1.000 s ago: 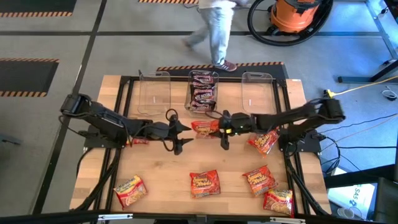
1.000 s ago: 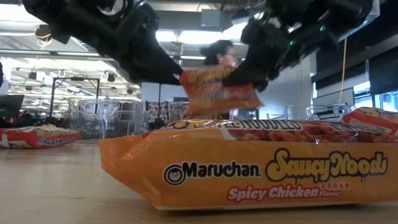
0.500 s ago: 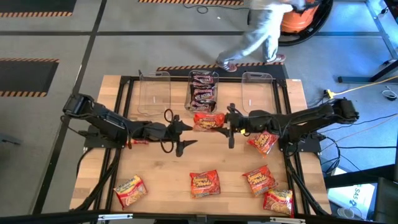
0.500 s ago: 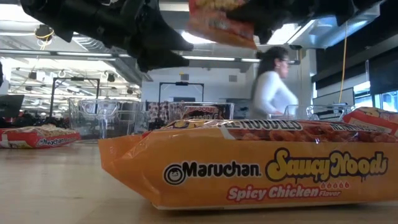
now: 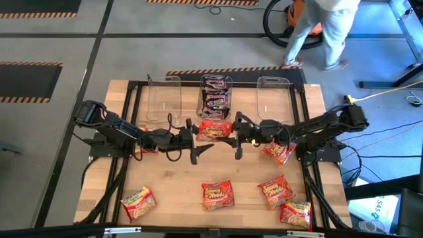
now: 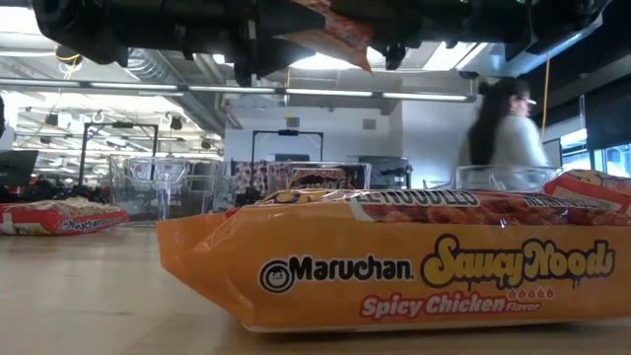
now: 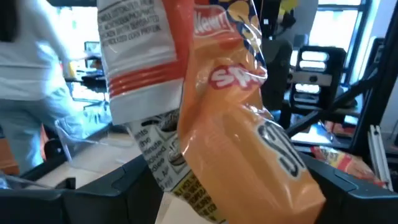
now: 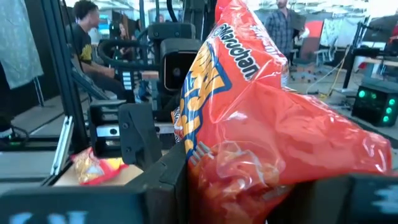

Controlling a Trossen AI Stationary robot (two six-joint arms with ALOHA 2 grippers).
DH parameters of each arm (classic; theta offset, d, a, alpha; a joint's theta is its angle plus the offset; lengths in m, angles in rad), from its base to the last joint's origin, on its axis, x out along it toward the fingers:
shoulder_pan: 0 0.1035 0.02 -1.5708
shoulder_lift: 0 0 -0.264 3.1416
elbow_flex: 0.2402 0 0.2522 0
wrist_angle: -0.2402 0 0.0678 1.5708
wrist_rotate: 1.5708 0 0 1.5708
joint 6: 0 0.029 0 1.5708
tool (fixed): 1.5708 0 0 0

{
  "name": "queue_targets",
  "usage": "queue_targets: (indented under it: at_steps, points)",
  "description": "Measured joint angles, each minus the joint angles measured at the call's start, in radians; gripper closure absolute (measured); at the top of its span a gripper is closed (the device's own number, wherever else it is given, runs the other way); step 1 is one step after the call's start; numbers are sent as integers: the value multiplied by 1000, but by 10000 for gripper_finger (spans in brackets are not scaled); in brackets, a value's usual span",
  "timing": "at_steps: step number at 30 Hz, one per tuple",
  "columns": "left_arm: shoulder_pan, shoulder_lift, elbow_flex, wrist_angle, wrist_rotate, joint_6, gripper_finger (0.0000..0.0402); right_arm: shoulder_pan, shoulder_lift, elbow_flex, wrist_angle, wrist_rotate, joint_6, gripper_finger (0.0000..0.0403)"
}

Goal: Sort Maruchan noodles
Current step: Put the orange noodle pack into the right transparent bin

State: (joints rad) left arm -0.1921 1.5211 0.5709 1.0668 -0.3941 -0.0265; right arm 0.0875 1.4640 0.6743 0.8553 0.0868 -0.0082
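An orange-red Maruchan noodle packet (image 5: 215, 130) hangs high over the middle of the table between my two grippers, and shows at the top of the low view (image 6: 330, 30). My right gripper (image 5: 236, 135) is shut on it from the table's right. My left gripper (image 5: 196, 140) faces it from the left and is open, with the packet's other end (image 7: 249, 130) standing between its fingers. Several more orange-red packets lie flat on the table, among them one at the near middle (image 5: 217, 194) and one below the right arm (image 5: 280, 151). My right gripper pinches the packet's right end (image 8: 217, 168) between its two fingers. The fingers lie level and come from the table's right. The packet sticks out past them toward the left arm, lifted clear of the table. Whether my left gripper's open fingers touch the packet, I cannot tell.
Three clear tubs stand along the far edge: the left one (image 5: 164, 98) and the right one (image 5: 274, 92) look empty, the middle one (image 5: 216, 96) holds dark packets. More packets lie near the front edge (image 5: 138, 201) (image 5: 276, 190) (image 5: 296, 213). A person (image 5: 324, 33) walks beyond the table.
Both grippers have risen and tipped up from slanting downward to about level. The packet has gone up with them, from just above the table packets to the top of the low view. The person behind the table has walked toward the right.
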Motion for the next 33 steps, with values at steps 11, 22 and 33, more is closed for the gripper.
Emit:
queue_targets:
  at_steps: [11, 22, 33]
  points:
    - [0, 0, -1, 22, -17, 19, 212, 0, 26, 1, 37, 0, 1, 279]
    - [0, 0, -1, 26, -13, 30, 243, -3, 28, 1, 30, -27, 9, 183]
    - [-34, -2, 3, 22, -50, 73, 244, -3, -206, -1, -324, 22, -48, 130]
